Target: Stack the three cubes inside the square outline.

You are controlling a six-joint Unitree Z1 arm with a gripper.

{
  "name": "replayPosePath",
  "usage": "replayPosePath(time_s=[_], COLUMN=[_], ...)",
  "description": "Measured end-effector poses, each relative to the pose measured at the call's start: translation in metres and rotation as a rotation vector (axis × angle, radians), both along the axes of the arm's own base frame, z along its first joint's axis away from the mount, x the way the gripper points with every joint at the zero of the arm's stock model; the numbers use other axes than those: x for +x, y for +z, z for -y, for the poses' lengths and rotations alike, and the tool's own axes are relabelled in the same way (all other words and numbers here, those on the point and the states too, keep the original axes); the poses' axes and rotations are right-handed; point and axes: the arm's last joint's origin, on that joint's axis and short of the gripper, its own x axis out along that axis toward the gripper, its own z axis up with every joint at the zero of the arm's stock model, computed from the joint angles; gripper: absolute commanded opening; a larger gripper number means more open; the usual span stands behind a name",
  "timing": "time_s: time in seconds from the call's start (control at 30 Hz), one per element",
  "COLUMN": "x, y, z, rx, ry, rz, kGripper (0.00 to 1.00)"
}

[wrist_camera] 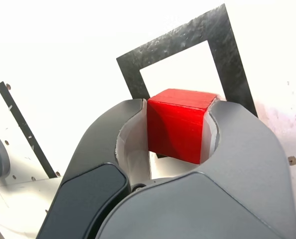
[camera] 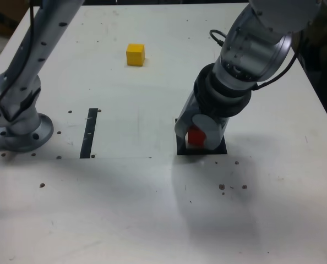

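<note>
The gripper (wrist_camera: 180, 130) is clamped on the red cube (wrist_camera: 179, 123), one jaw pressed against each side. In the exterior view the gripper (camera: 196, 138) points down at the black square outline (camera: 181, 147), with the red cube (camera: 195, 137) over the outline's white centre; whether the cube touches the table (camera: 152, 209) cannot be told. The yellow cube (camera: 135, 54) sits well apart, farther back on the table. A thin black strip (camera: 89, 132) lies toward the exterior view's left, near the arm's base (camera: 20, 129).

Silver-grey arm (camera: 251, 44) — black cable, dark collar, rounded grey jaws.
</note>
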Motion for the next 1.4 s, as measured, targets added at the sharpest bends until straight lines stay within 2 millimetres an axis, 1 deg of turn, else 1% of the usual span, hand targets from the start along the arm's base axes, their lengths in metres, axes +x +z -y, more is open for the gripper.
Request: replayPosePath(time_s=[0.27,0.57,0.63,0.73,0.8,0.9,1.07,1.13,1.2,1.3,1.4], x=[-0.001,-0.004,-0.004,-0.005,-0.007,-0.013,-0.032,-0.041,-0.049,-0.058,-0.070], y=[0.000,-0.002,-0.002,-0.001,0.002,0.015,0.051,0.058,0.060,0.060,0.068], z=[-0.002,-0.007,-0.008,-0.008,-0.009,-0.011,-0.016,-0.018,-0.022,-0.038,-0.068], rx=[0.020,0.024,0.023,0.020,0.021,0.017,-0.009,-0.013,-0.012,-0.006,0.000], ry=[-0.004,0.007,0.007,0.007,0.009,0.012,0.011,0.003,-0.003,0.020,0.084], rz=[-0.005,-0.022,-0.020,-0.013,0.003,0.047,0.142,0.148,0.134,0.105,0.103], kGripper=[0.42,0.62,0.71,0.90,0.97,0.99,0.99,0.99,0.99,0.99,0.99])
